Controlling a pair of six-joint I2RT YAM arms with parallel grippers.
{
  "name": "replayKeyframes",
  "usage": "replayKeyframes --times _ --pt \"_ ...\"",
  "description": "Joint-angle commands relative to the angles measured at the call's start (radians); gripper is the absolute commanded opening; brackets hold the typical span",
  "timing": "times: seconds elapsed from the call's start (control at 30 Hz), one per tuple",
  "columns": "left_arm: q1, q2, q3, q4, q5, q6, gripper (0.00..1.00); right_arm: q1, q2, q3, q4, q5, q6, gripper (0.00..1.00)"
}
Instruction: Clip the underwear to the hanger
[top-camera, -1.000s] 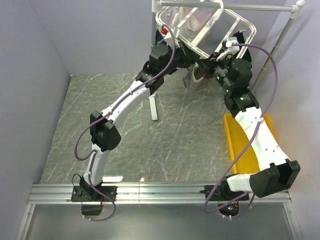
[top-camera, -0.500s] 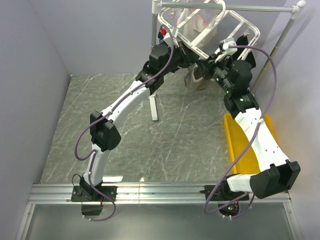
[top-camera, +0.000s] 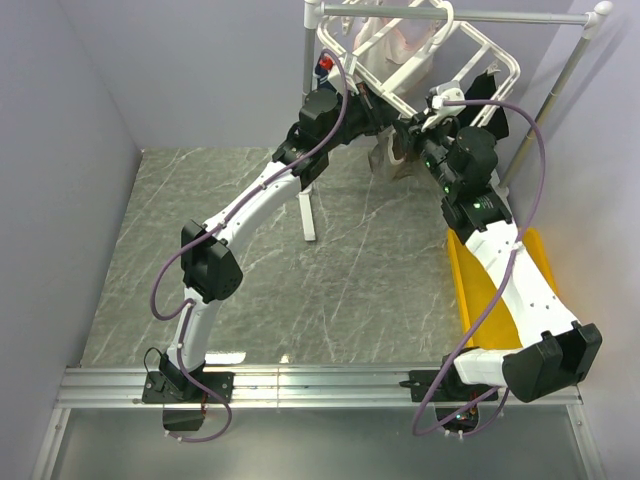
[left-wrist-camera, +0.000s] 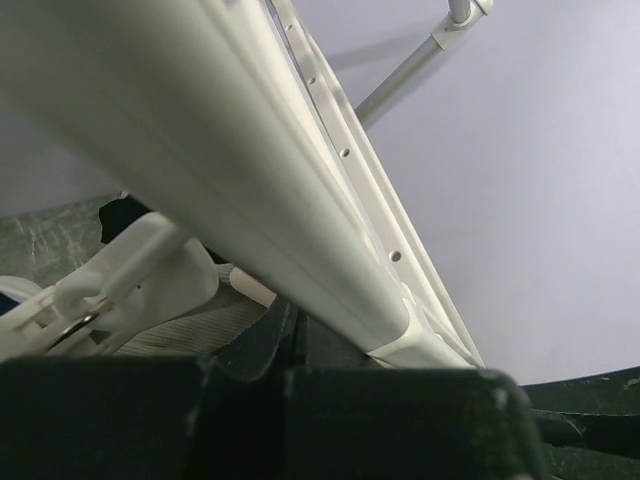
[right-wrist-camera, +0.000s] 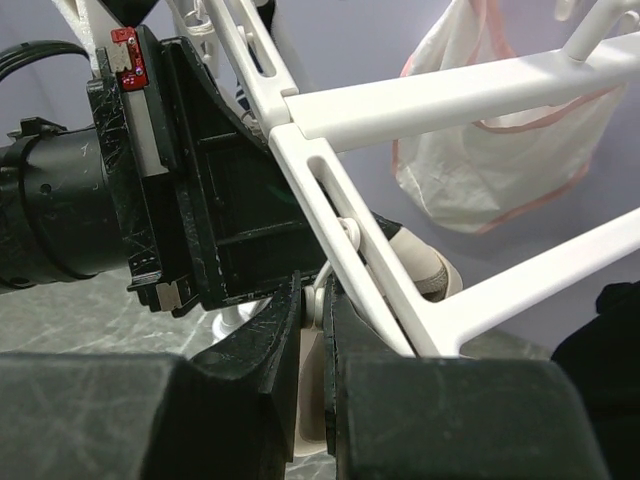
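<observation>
The white hanger (top-camera: 478, 45) hangs tilted from the pole at the back. Its bars fill the left wrist view (left-wrist-camera: 250, 180) and cross the right wrist view (right-wrist-camera: 430, 95). The taupe underwear (top-camera: 393, 160) hangs under it between my two grippers. My left gripper (top-camera: 385, 118) sits just under a hanger bar, jaws closed (left-wrist-camera: 292, 335) at the edge of the ribbed underwear (left-wrist-camera: 190, 330). My right gripper (top-camera: 415, 135) is shut (right-wrist-camera: 320, 295) on a white dangling clip (right-wrist-camera: 309, 405). The underwear's beige waistband (right-wrist-camera: 425, 268) shows just beyond that clip.
A grey metal pole stand (top-camera: 450, 14) carries the hanger, with a slanted leg (top-camera: 560, 80) at right and a white post (top-camera: 306, 205) below. A white bag-like garment with pink trim (right-wrist-camera: 500, 130) and a black garment (top-camera: 497, 95) hang on it. A yellow tray (top-camera: 480, 290) lies under my right arm.
My right gripper has turned a little. The hanger has swung slightly down and right. My left arm has barely moved.
</observation>
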Motion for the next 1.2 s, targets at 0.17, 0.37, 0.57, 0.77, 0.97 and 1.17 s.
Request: replayKeyframes --times 0.17,0.37,0.57,0.77,0.97,1.17 --pt "-0.031 -0.032 0.034 0.2 0.011 -0.036 0.01 0.055 0.033 -0.03 -0.228 -0.046 -0.07 0.0" --pt "-0.033 -0.032 0.037 0.208 0.008 -0.035 0.01 0.056 0.047 -0.008 -0.271 -0.036 -0.09 0.01" --pt "-0.034 -0.031 0.037 0.21 0.009 -0.036 0.0 0.055 0.051 0.002 -0.285 -0.052 -0.078 0.16" --pt "-0.034 -0.031 0.032 0.213 0.012 -0.035 0.01 0.055 0.056 0.018 -0.292 -0.059 -0.062 0.23" --pt "-0.034 -0.035 0.018 0.216 0.014 -0.035 0.01 0.053 0.048 0.018 -0.289 -0.058 -0.056 0.26" --pt "-0.034 -0.035 0.014 0.216 0.015 -0.035 0.01 0.052 0.039 0.018 -0.276 -0.059 -0.044 0.26"
